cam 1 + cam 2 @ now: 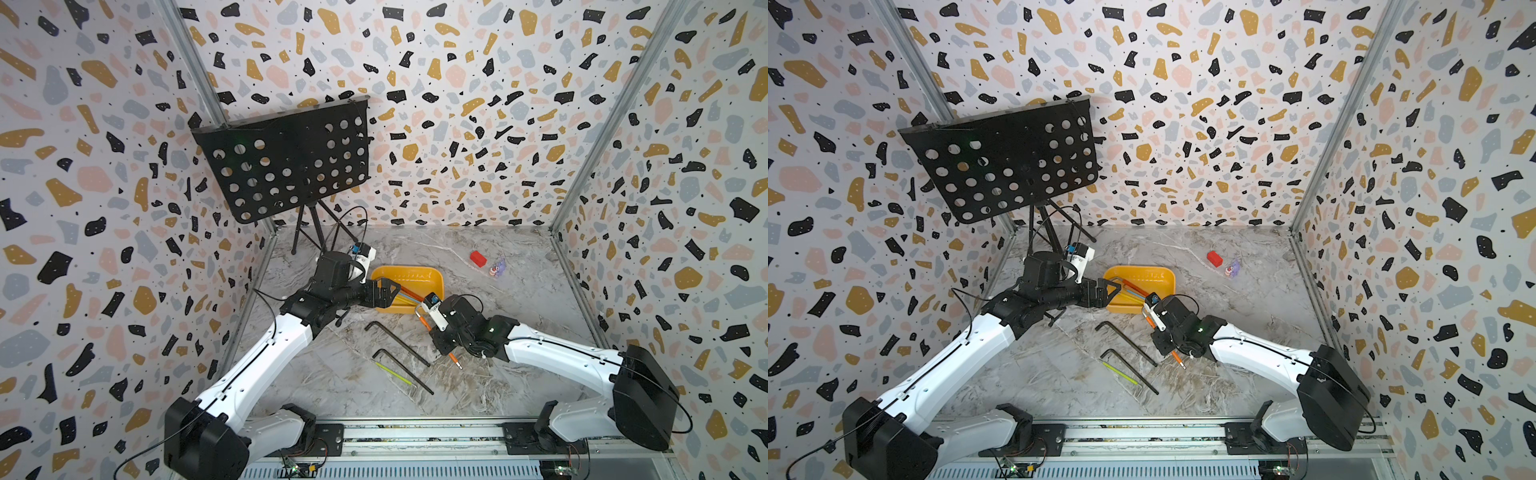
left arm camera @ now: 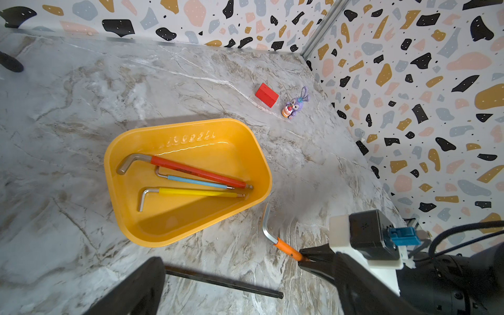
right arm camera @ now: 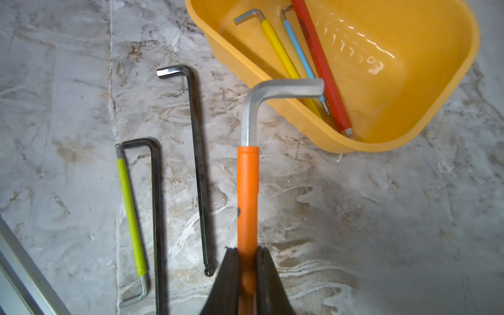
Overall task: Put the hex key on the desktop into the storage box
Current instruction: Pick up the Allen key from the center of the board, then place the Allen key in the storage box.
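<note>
The yellow-orange storage box [image 1: 407, 272] [image 2: 191, 124] stands mid-desktop [image 1: 498, 353] and holds hex keys with red [image 2: 199, 171], blue [image 2: 196, 182] and yellow [image 2: 196, 193] sleeves. My right gripper [image 3: 246, 249] [image 1: 436, 332] is shut on the orange-sleeved hex key [image 3: 247, 191] [image 2: 286, 248], whose bent silver end sits at the box's near corner. Two black hex keys [image 3: 197, 163] [image 3: 155, 218] and a green-sleeved one [image 3: 131, 210] lie on the desktop beside it. My left gripper [image 1: 388, 291] hovers open at the box's left end, holding nothing; both of its fingers [image 2: 141, 286] show.
A red block [image 1: 478, 258] and a small purple toy [image 1: 496, 268] sit at the back right. A black perforated music stand [image 1: 286, 166] rises at the back left on tripod legs. Patterned walls enclose three sides; a metal rail [image 1: 415, 436] runs along the front.
</note>
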Motion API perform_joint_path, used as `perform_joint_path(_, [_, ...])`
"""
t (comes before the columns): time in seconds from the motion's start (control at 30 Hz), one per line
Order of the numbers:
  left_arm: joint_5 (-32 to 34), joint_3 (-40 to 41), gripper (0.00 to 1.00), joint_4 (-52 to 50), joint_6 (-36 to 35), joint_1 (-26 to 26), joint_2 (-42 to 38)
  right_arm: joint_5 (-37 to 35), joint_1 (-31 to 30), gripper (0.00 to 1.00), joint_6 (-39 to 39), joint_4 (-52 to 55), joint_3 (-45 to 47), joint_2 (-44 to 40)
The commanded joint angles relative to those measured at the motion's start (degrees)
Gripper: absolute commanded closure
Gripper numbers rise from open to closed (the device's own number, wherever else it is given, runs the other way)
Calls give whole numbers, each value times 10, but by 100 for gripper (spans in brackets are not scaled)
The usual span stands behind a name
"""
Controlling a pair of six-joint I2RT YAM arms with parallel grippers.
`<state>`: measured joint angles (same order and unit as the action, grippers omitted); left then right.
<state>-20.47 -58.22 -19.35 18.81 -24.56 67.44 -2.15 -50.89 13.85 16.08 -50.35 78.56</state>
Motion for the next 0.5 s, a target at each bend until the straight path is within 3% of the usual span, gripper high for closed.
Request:
perform_joint_path(0.0, [-5, -22, 0, 1, -4, 0, 3, 3, 11, 100, -5, 5, -29, -23])
perform_joint_path(0.47, [0, -56, 0, -5, -3, 6, 24, 56, 73, 100, -59, 19, -125, 37])
